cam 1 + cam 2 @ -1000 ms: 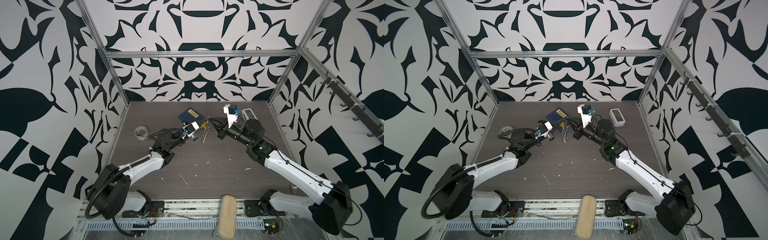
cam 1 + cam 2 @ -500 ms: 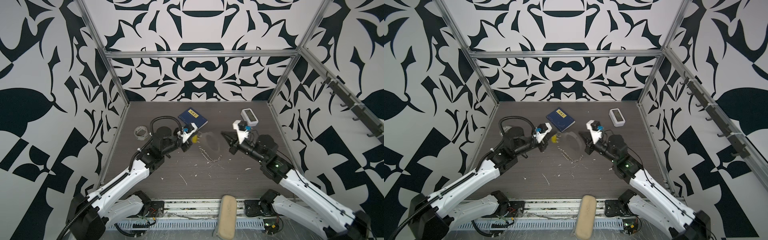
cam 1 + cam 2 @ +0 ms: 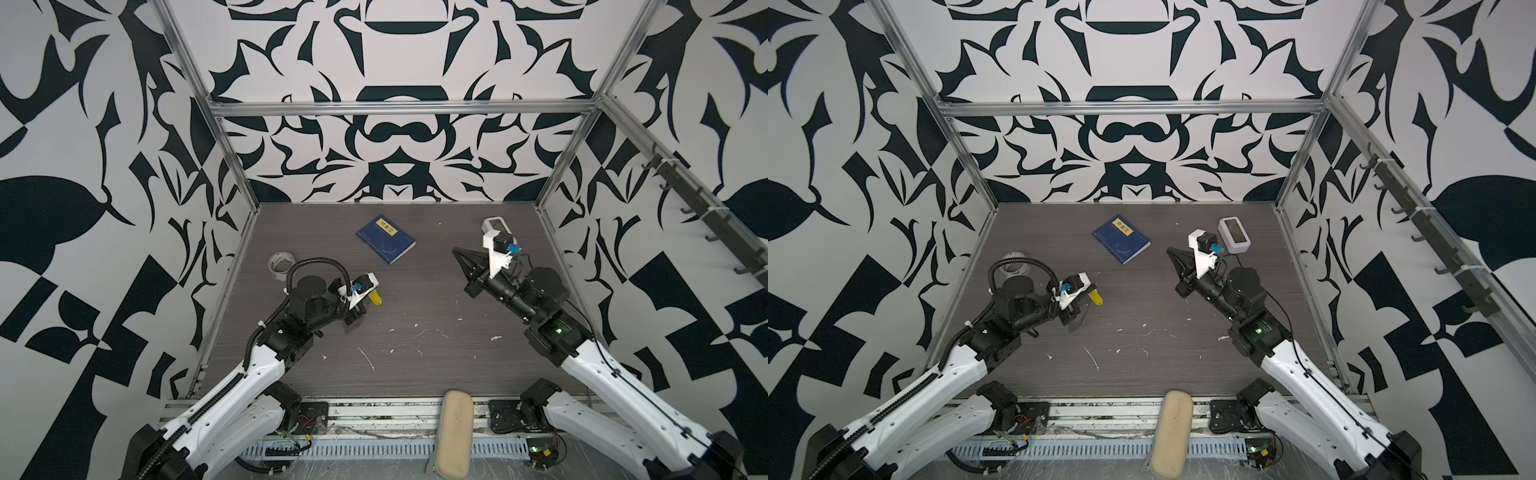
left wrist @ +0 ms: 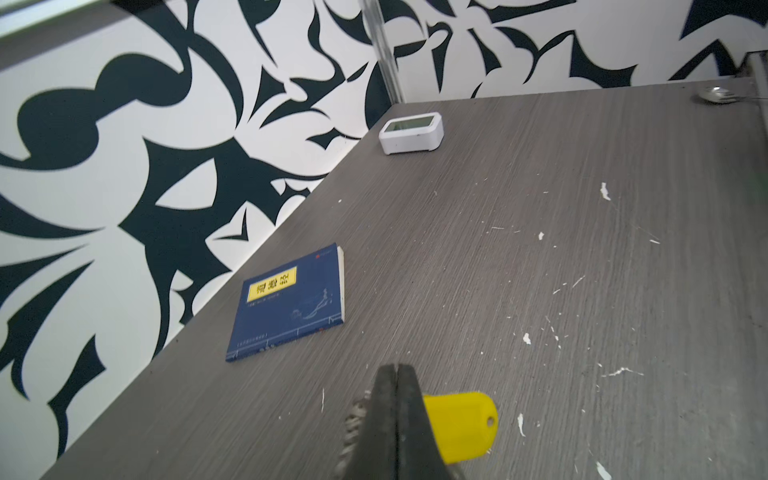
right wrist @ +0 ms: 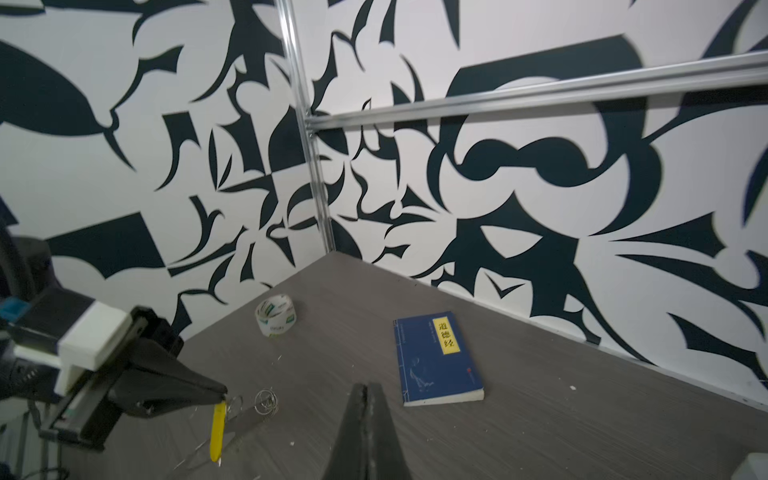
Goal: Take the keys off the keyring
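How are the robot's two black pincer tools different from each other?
The left tool pinches a yellow tag by one end; the right tool grips nothing. The left tool is near the tape roll, while the right tool is near the white box with a screen. Both are black, taper to a point and are closed.

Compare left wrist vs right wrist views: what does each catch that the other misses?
Left wrist only: spoon-like metal object, white display unit seen whole. Right wrist only: tape roll, shut, empty right claw. Both: blue book, yellow key tag, left claw shut on it.
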Tool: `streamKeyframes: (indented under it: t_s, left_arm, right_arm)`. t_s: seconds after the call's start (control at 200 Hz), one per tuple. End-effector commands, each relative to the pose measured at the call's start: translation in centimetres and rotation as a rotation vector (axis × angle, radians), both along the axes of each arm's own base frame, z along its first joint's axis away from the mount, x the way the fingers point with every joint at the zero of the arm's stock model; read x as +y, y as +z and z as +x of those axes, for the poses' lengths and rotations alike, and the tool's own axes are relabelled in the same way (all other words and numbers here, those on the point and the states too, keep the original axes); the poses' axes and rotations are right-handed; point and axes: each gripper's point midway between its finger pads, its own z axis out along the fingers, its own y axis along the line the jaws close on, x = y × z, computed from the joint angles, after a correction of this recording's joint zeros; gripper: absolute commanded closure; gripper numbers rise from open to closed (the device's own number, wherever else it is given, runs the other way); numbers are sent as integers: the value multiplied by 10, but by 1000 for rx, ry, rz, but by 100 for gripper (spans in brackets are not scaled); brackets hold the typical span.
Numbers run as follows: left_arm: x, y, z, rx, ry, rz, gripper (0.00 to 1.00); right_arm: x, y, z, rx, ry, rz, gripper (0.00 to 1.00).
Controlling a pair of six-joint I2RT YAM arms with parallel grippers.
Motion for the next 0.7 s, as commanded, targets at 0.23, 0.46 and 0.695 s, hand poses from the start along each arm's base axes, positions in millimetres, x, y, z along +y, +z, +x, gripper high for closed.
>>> streamKeyframes:
  t_s: [0.23, 0.46, 0.695]
  left_arm:
    - [-23, 59, -42, -103, -321, -4, 100]
    - [-36, 88, -62, -87, -517, -24, 100]
    - [-42, 112, -67, -86, -605, -14, 100]
  right_arm:
    - [38, 39, -32, -124, 307, 9, 100]
    - [42, 31, -41, -119, 364, -2, 80]
    - [56, 21, -48, -89, 461, 42, 61]
